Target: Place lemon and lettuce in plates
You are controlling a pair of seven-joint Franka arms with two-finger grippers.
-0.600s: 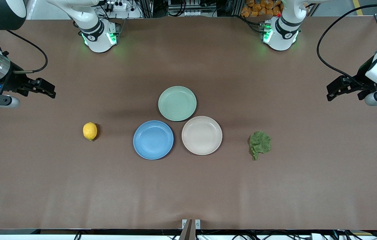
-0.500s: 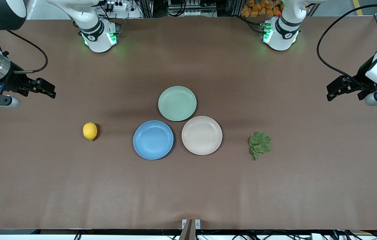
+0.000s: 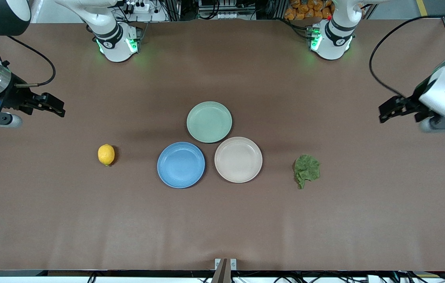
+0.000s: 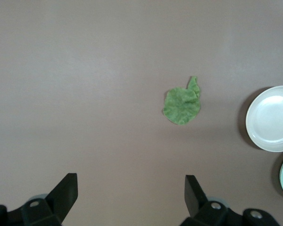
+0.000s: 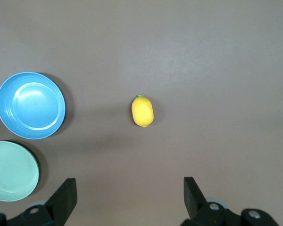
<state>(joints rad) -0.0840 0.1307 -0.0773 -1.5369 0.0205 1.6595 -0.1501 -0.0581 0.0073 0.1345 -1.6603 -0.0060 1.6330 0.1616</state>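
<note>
Two targets, two arms: we see the lemon [image 3: 106,154] left of frame below the spread-fingered right gripper [image 3: 51,105]; the lettuce [image 3: 307,169], stem pointing down-frame, sits lower-left of the equally spread left gripper [image 3: 389,110].

My counter [image 3: 222,220] is a plain brown sheet, evenly lit. Along its top edge I see cables [image 3: 214,10] and an orange pile [image 3: 307,8].
</note>
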